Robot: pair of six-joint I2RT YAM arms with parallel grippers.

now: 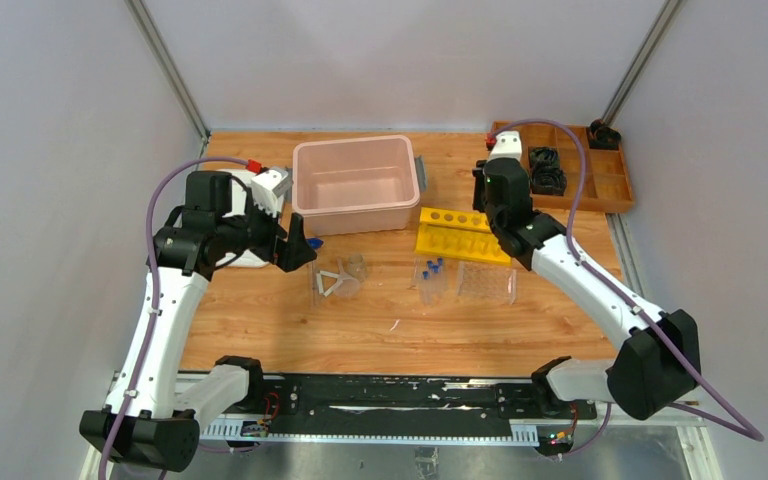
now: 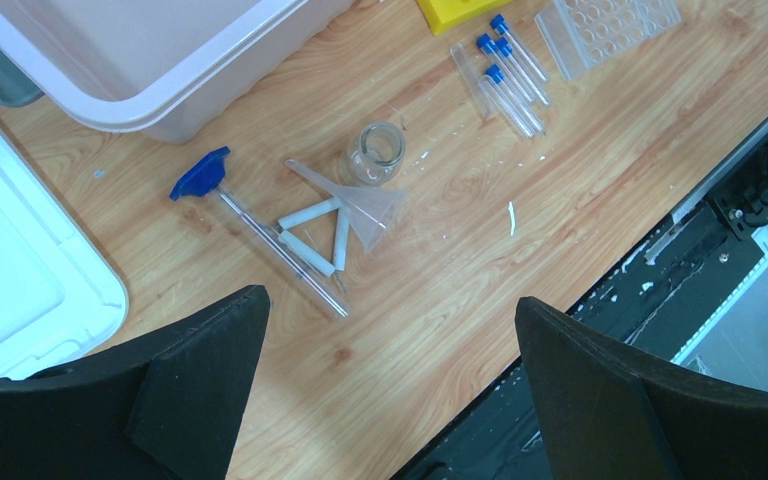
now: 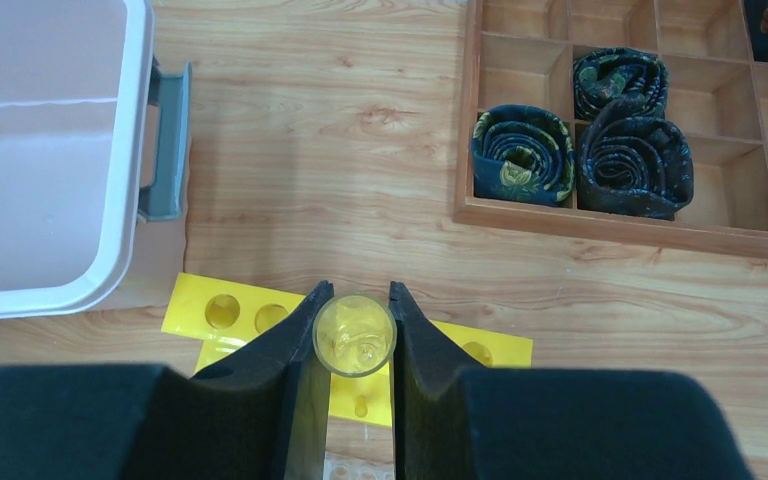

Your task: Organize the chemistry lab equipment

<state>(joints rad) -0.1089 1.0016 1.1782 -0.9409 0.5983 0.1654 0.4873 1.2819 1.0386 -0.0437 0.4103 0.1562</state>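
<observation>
Our right jaws grip a clear tube (image 3: 354, 335) upright, directly above the holes of the yellow rack (image 3: 222, 312). Our left jaws stand open, well apart.

Lab glassware spread over a wooden table (image 1: 290, 340) between two arms

A pink tub (image 1: 355, 185) sits at back centre. A yellow tube rack (image 1: 463, 235) lies just right of its near corner, with the right arm's wrist (image 1: 505, 190) over the rack's right end. In front lie, left to right, a clear funnel (image 1: 335, 284), a small clear beaker (image 1: 356, 267), blue-capped tubes (image 1: 430, 278) and a clear rack (image 1: 486, 282). The left gripper (image 1: 300, 250) hovers just left of the funnel. A wooden compartment tray (image 1: 610, 190) with dark rolled-up cloths (image 1: 547, 170) sits at back right.
</observation>
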